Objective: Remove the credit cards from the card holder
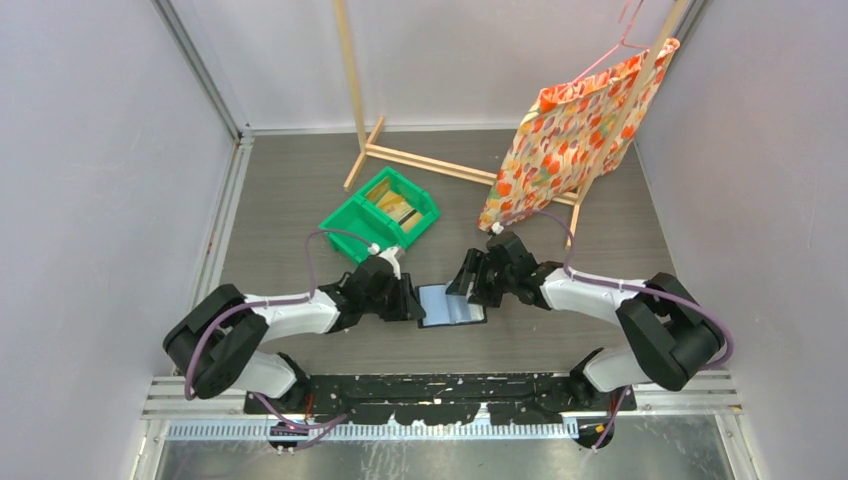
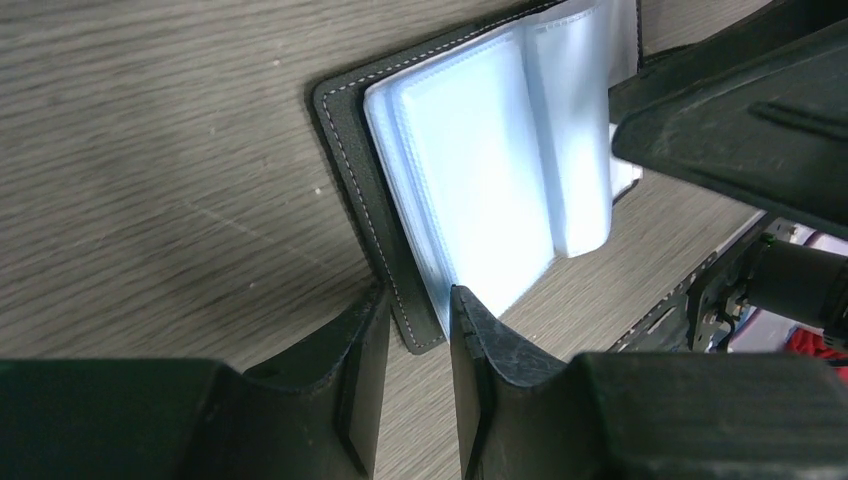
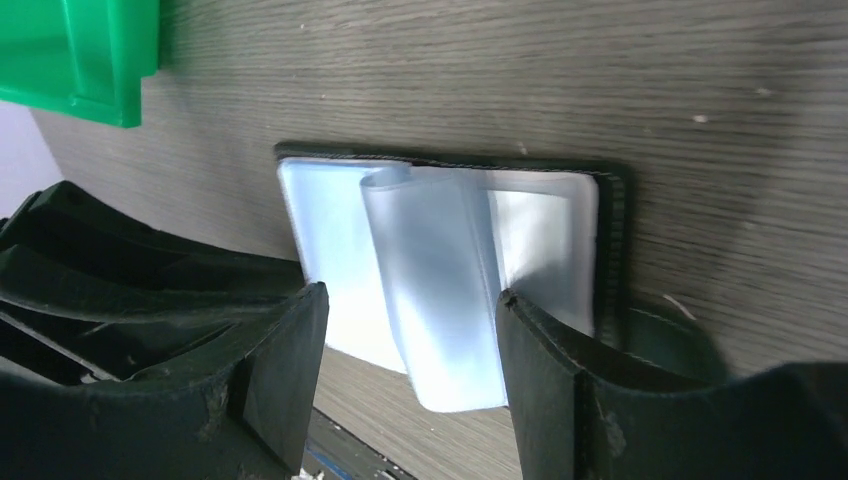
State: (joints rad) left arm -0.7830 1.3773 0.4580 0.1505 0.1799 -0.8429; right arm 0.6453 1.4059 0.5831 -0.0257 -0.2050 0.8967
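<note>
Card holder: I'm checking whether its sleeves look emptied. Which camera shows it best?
Right wrist view: the card holder lies open and nearly whole, rim and clear sleeves visible close up. The left wrist view shows two corners and some sleeves, the rest blocked. The top view shows it small and far off.

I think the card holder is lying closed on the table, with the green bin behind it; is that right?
Not quite: the card holder is lying open on the table, its clear sleeves spread, as the right wrist view shows; the green bin is behind it.
</note>
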